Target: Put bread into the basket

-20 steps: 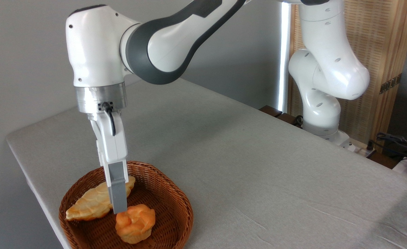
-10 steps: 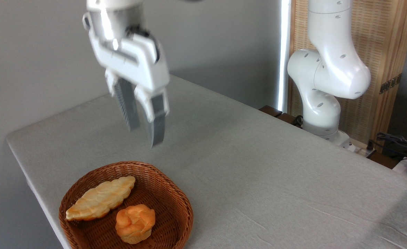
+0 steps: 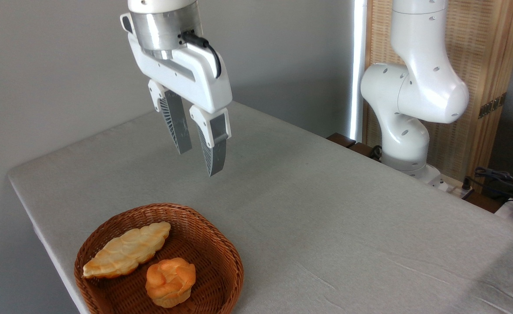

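Note:
The bread, a small round orange-golden bun with a knotted top, lies inside the brown woven basket at the table's near left corner. It rests in the front part of the basket, just right of a longer pale pastry. My gripper hangs well above the table, behind and above the basket, fingers pointing down. It is open and holds nothing.
A pale leaf-shaped pastry lies in the basket's back left part. The grey table stretches to the right. The arm's base stands at the far right edge, with cables beyond it.
The gripper rose out of the basket, leaving the bun there, then swung up and to the right. The bun and the pastry have not moved.

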